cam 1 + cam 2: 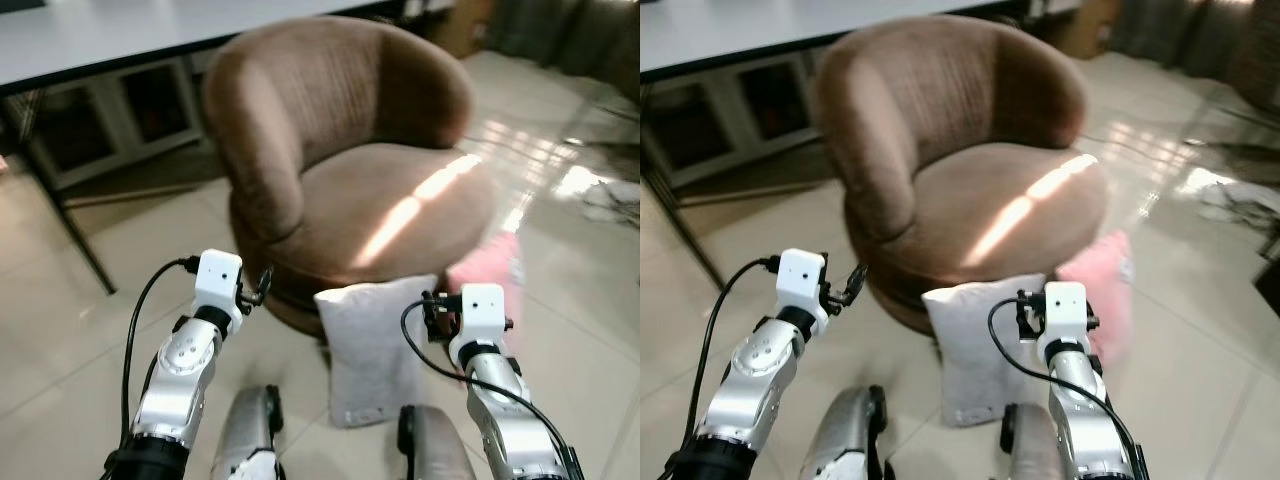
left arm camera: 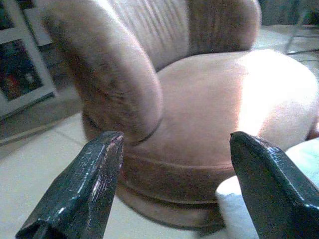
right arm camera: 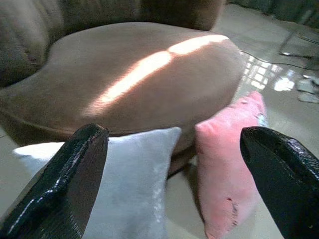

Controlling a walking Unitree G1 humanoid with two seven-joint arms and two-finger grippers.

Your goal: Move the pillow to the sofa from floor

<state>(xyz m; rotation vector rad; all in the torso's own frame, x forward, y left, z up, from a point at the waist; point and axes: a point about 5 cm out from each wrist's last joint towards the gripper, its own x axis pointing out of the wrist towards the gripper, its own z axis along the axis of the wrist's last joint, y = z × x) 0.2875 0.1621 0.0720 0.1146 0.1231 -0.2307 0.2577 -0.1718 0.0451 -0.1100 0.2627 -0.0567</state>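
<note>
So the white pillow is standing on its edge on the floor, lower middle of the frame, leaning against the front base of the brown sofa, which is really a round tub chair taking up the top centre. A pink pillow is propped just beside it, to its right, also against the sofa's base. A stripe of sunlight is running diagonally across the seat cushion.

Both arms are reaching forward, one on each side of the white pillow. The left end effector is sitting wide apart with nothing between its fingers, pointing at the sofa's armrest and seat edge, with a corner of the white pillow peeking in at the lower right of the left wrist view. The right end effector is also spread wide and gripping nothing, looking straight at the two pillows side by side in front of the seat.

Up in the top left of the frame a grey surface on dark legs is standing behind the sofa, with white shelving under it. The tiled floor is looking glossy, with bright reflections on the right.
</note>
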